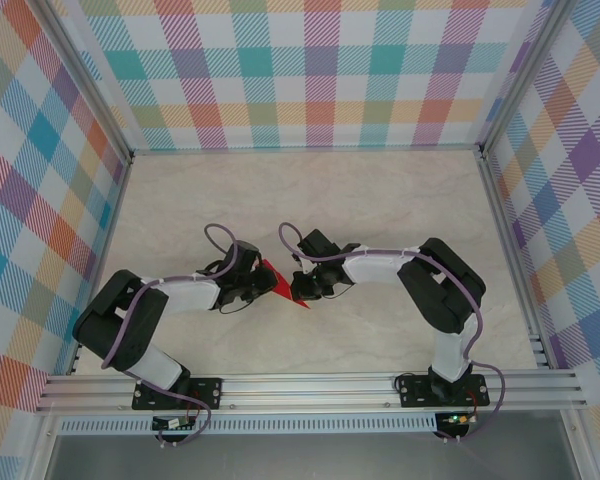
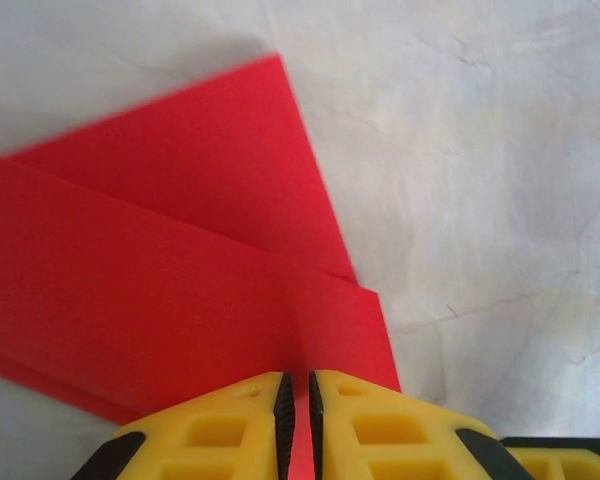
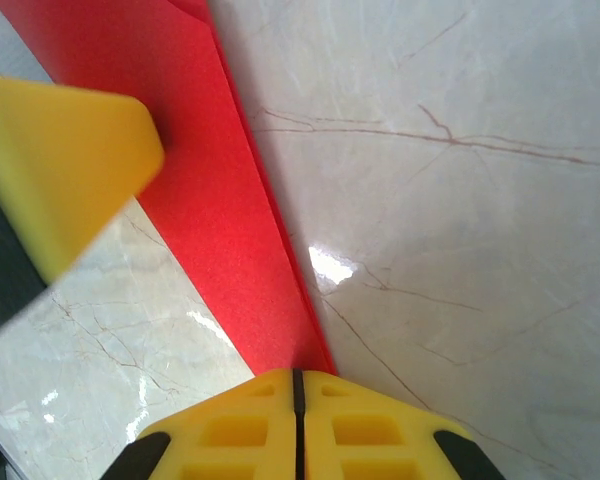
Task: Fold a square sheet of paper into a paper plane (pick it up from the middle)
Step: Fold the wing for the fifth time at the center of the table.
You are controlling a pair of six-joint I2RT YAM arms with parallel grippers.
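The red paper [image 1: 283,284] is folded into a narrow pointed paper plane, held on the table by my right gripper. In the left wrist view its layered flaps [image 2: 180,250] spread out ahead, and the left gripper [image 2: 297,400] is part open at its near edge, red showing between the black pads. In the right wrist view the plane [image 3: 210,220] runs as a long strip into the right gripper [image 3: 298,385], which is shut on its narrow end. Seen from above, the left gripper [image 1: 263,284] and right gripper [image 1: 304,287] face each other across the paper.
The pale marble tabletop [image 1: 380,200] stretches behind the arms, walled by checked panels [image 1: 310,70]. An aluminium rail [image 1: 310,385] runs along the near edge. A yellow finger [image 3: 65,160] of the left gripper sits close to the right wrist camera.
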